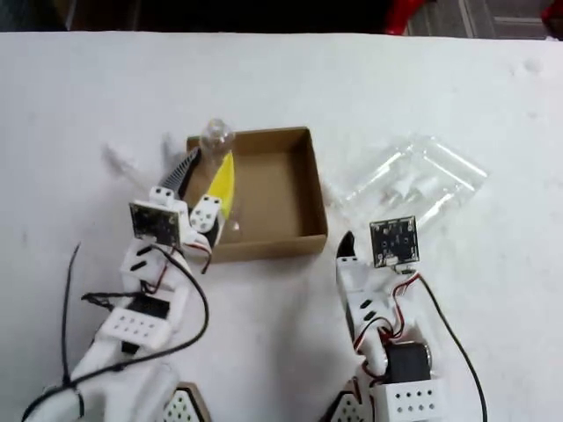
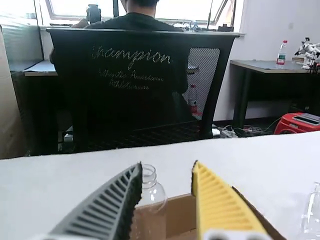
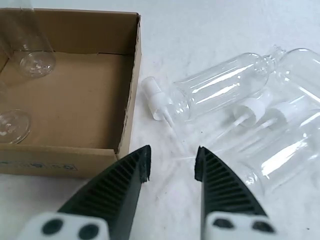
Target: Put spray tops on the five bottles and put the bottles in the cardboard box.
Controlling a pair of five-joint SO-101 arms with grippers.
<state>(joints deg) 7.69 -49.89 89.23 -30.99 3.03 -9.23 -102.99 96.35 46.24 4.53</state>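
Note:
The cardboard box point(image 1: 312, 185) sits mid-table. A clear bottle point(image 2: 149, 197) with a bare, topless neck stands upright in its far left corner point(image 1: 215, 136). My left gripper point(image 1: 213, 158) is open around it: the grey finger point(image 2: 110, 205) is against the bottle, and a gap shows before the yellow finger point(image 2: 215, 205). The bases of two bottles point(image 3: 32, 57) point(image 3: 11, 125) show inside the box point(image 3: 131, 90). My right gripper point(image 3: 172, 162) is open and empty, low over the table just right of the box's near corner point(image 1: 347, 246). Ahead of it lie several clear bottles point(image 3: 220, 87) and white spray tops point(image 3: 152, 97).
The loose bottles and tops form a pile point(image 1: 413, 180) right of the box. Bare white table lies beyond the box. A black cable point(image 1: 66, 325) trails by the left arm's base. An office chair point(image 2: 140, 75) stands beyond the far table edge.

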